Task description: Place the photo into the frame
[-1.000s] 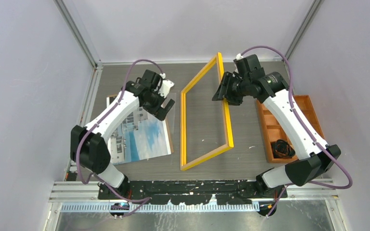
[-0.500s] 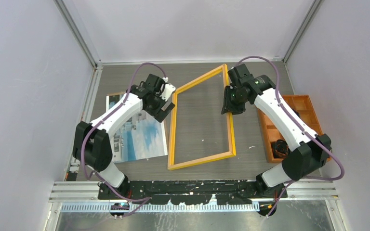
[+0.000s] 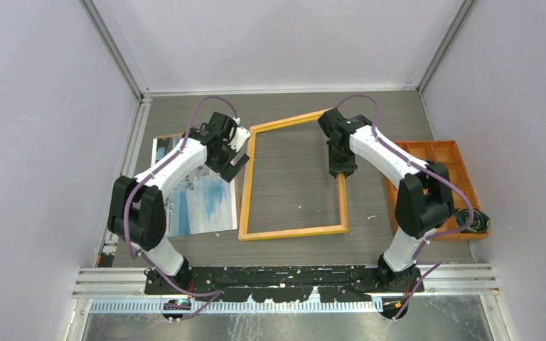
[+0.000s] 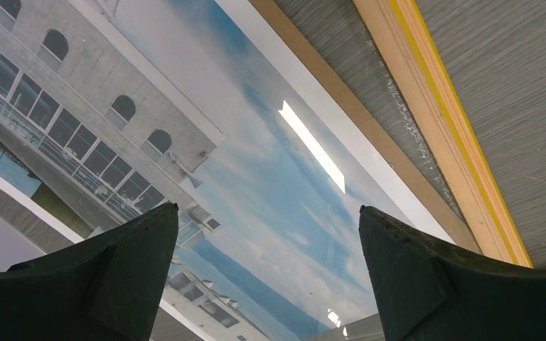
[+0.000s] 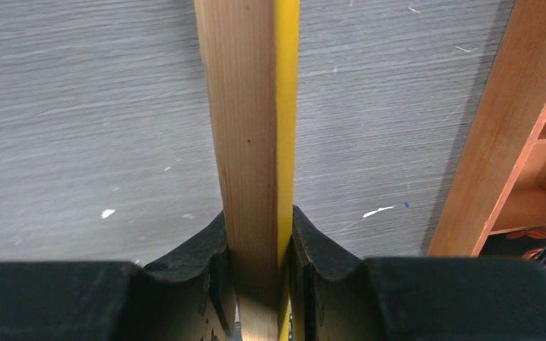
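The frame (image 3: 293, 231) lies nearly flat in the middle of the table, tan back up. My right gripper (image 3: 342, 167) is shut on its right rail; in the right wrist view the wooden rail (image 5: 252, 128) with its yellow edge sits clamped between the pads. The photo (image 3: 202, 202) of sky and buildings lies face up at the left on a brown backing board, just left of the frame's left rail. My left gripper (image 3: 232, 162) is open and empty above the photo's right edge; the left wrist view shows the photo (image 4: 256, 177) between its fingers and the frame's rail (image 4: 441, 121) at the right.
An orange compartment tray (image 3: 434, 188) stands at the right edge of the table, with black cable in its near compartment. It also shows in the right wrist view (image 5: 512, 142), close beside the held rail. Grey walls close the table in on three sides.
The frame has swung down from standing on edge to lying nearly flat, its left rail now next to the photo. My right gripper turned and came down with it. My left gripper moved slightly left.
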You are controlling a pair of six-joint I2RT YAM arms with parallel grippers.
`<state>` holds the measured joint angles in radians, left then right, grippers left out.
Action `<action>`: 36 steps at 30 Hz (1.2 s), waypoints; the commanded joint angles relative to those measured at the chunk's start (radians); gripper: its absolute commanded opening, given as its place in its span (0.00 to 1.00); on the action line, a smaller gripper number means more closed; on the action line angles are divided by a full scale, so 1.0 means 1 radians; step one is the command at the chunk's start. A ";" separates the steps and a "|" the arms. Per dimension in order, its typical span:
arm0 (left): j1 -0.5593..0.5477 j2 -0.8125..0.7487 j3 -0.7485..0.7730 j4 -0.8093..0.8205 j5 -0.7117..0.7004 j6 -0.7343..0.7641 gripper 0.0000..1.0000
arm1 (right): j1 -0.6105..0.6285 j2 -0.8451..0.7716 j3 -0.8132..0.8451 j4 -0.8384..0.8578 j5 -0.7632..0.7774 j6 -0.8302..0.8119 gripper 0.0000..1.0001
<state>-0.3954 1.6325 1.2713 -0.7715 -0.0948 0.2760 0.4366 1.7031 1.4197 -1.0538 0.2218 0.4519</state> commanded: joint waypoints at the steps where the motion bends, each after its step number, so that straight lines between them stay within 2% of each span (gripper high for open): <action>1: 0.015 0.003 -0.011 0.041 -0.009 0.026 1.00 | 0.005 0.074 -0.027 0.038 0.115 0.003 0.30; 7: 0.015 0.011 -0.045 0.077 -0.023 0.040 1.00 | 0.024 0.159 -0.056 0.075 0.137 -0.004 0.30; 15: 0.014 0.063 -0.085 0.121 -0.041 0.050 1.00 | 0.024 0.181 -0.126 0.149 0.117 0.015 0.31; 17: 0.013 0.067 -0.098 0.140 -0.042 0.048 1.00 | 0.024 0.184 -0.141 0.163 0.117 0.020 0.35; 21: 0.009 0.079 -0.107 0.185 -0.047 0.030 1.00 | 0.024 0.195 -0.168 0.188 0.119 0.027 0.48; 25: -0.014 0.107 -0.114 0.222 -0.076 0.030 0.99 | 0.023 0.190 -0.182 0.198 0.126 0.036 0.54; 36: -0.101 0.132 -0.102 0.261 -0.114 0.028 1.00 | -0.057 0.136 -0.195 0.197 0.108 0.070 0.49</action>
<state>-0.4629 1.7657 1.1530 -0.5568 -0.1822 0.3141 0.4221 1.8812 1.2541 -0.8928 0.3073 0.4854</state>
